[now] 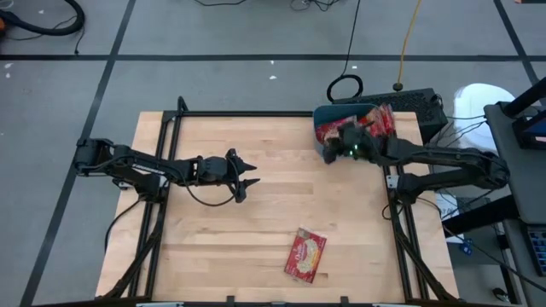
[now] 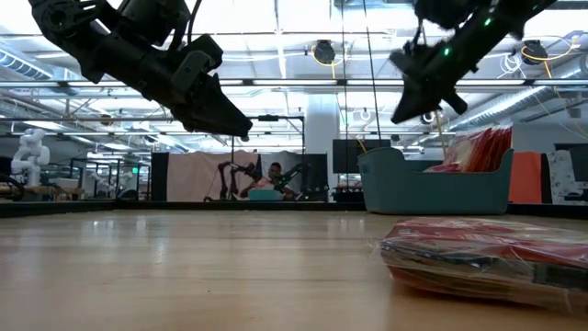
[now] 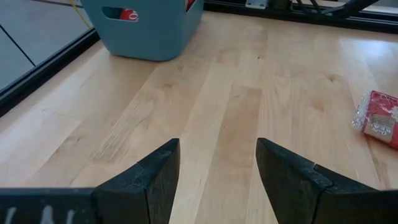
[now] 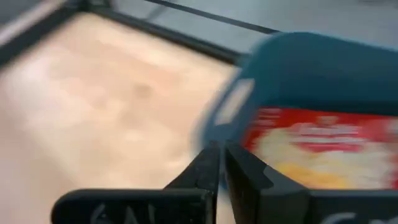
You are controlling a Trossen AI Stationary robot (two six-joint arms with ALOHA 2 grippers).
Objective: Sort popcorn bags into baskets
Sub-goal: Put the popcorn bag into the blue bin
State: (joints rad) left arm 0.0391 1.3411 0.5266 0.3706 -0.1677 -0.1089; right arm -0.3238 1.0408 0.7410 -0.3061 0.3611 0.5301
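Teal-blue plastic bin (image 1: 327, 115) holds most red packets; one flat red popcorn packet (image 1: 306, 254) lies on the wooden worktop (image 1: 256, 213). My right hand (image 1: 335, 150), closed and empty, should swing clear; my left hand (image 1: 249, 176) waits open, empty.

Was a robotics lab, grey taped floor (image 1: 256, 77), bright ceiling strip lights (image 2: 276, 37), another robot rig (image 2: 241, 176) behind.

The left gripper (image 3: 217, 177) hovered over bare table (image 3: 249, 112), fingers parted. A teal bin (image 3: 146, 28) stood ahead; one popcorn bag (image 3: 378, 119) lay well apart.
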